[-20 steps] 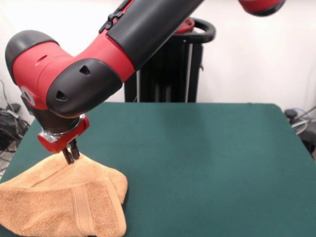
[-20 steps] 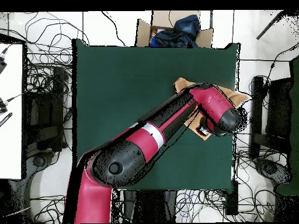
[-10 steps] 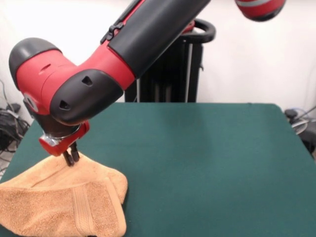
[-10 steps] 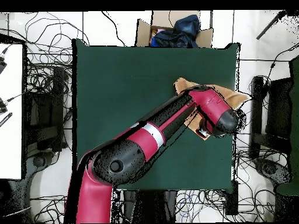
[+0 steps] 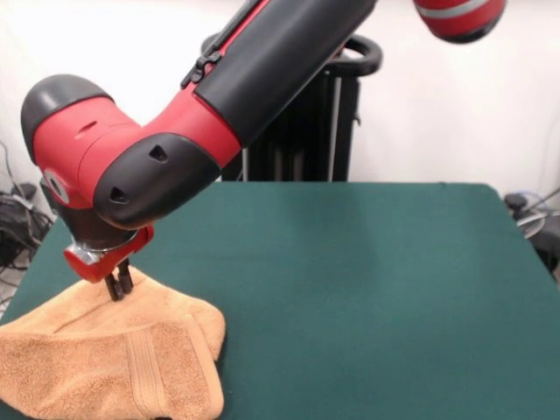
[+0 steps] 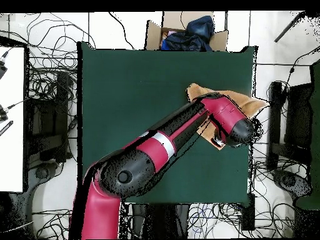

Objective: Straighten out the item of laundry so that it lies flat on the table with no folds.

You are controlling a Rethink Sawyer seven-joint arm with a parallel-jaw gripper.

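The item of laundry [image 5: 105, 363] is a peach-tan towel lying folded and bunched at the table's near left corner in the front view, with a woven band across its front flap. Its back edge rises to a small peak at my gripper [image 5: 116, 289], whose two dark fingers are shut with no cloth between them. From overhead, the towel [image 6: 242, 100] shows at the right edge of the green table [image 6: 137, 94], and my arm hides most of it.
A cardboard box [image 6: 187, 32] with dark cloth stands beyond the table's top edge in the overhead view. Cables lie on the floor all round. My arm [image 6: 169, 140] crosses the table diagonally. The towel lies close to the table edge [image 5: 17, 289].
In the front view my gripper has shifted slightly left and a little lower, staying at the towel's raised edge. The towel's shape has barely changed.
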